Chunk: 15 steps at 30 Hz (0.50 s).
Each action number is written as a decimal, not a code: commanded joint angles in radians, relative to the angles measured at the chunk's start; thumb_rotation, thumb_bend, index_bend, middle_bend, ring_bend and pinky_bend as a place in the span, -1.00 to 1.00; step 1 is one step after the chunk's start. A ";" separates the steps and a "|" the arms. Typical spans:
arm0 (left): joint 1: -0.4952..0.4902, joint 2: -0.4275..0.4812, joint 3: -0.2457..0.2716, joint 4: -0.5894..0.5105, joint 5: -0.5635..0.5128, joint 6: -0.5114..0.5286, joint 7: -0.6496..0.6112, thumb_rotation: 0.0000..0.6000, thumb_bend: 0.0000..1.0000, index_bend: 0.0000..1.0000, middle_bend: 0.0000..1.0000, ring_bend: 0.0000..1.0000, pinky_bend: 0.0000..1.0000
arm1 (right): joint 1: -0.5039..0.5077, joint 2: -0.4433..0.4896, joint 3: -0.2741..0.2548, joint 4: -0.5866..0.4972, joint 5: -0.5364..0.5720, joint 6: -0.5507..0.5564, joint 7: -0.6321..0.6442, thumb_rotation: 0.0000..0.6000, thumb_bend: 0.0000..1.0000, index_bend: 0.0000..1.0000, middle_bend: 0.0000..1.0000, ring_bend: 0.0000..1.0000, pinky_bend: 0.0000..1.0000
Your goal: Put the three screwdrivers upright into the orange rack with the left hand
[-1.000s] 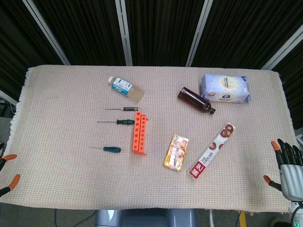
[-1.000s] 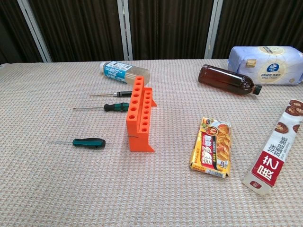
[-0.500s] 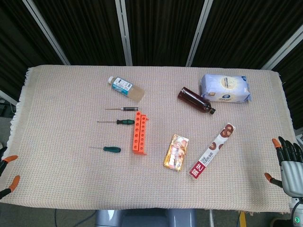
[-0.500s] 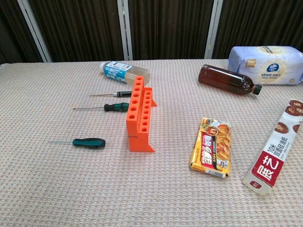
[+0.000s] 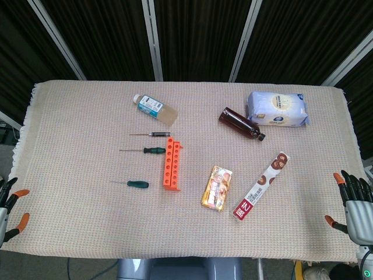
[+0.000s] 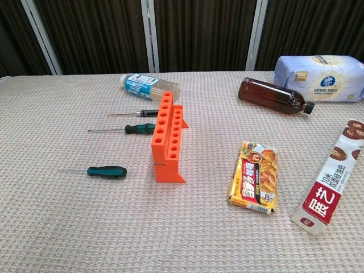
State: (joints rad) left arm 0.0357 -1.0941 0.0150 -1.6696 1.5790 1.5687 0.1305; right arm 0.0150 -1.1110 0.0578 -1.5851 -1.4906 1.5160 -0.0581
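Orange-tipped fingers are spread on the left hand (image 5: 8, 205) at the lower left edge and the right hand (image 5: 353, 201) at the lower right; both hold nothing. Three screwdrivers (image 6: 108, 171) (image 6: 139, 128) (image 6: 148, 113) lie flat just left of the orange rack (image 6: 167, 137), mid-frame on the surface (image 6: 85, 227).

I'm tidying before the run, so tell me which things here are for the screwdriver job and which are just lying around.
For the job: black-handled screwdriver, green-handled screwdriver, short green screwdriver, orange rack, left hand.

Lying about: clear bottle, brown bottle, tissue pack, yellow packet, biscuit sleeve.
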 commanded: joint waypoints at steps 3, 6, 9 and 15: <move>-0.060 0.029 -0.018 -0.034 0.005 -0.074 0.064 1.00 -0.52 -0.33 -0.88 -1.00 -1.00 | -0.002 0.002 -0.002 0.000 -0.002 0.003 0.004 1.00 -1.00 -0.95 -1.00 -1.00 -1.00; -0.129 0.054 -0.043 -0.077 -0.006 -0.164 0.151 1.00 -0.38 -0.33 -0.88 -1.00 -1.00 | -0.004 0.003 -0.006 0.003 -0.006 0.003 0.011 1.00 -1.00 -0.95 -1.00 -1.00 -1.00; -0.235 0.064 -0.095 -0.128 -0.043 -0.288 0.300 1.00 -0.26 -0.32 -0.88 -1.00 -1.00 | -0.013 0.001 -0.006 0.008 0.003 0.009 0.019 1.00 -1.00 -0.95 -1.00 -1.00 -1.00; -0.389 0.012 -0.165 -0.151 -0.143 -0.453 0.489 1.00 -0.26 -0.28 -0.89 -1.00 -1.00 | -0.018 0.002 -0.008 0.010 -0.001 0.018 0.025 1.00 -1.00 -0.95 -1.00 -1.00 -1.00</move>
State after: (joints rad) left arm -0.2768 -1.0562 -0.1044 -1.7992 1.4940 1.1915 0.5375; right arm -0.0034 -1.1087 0.0500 -1.5751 -1.4917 1.5340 -0.0336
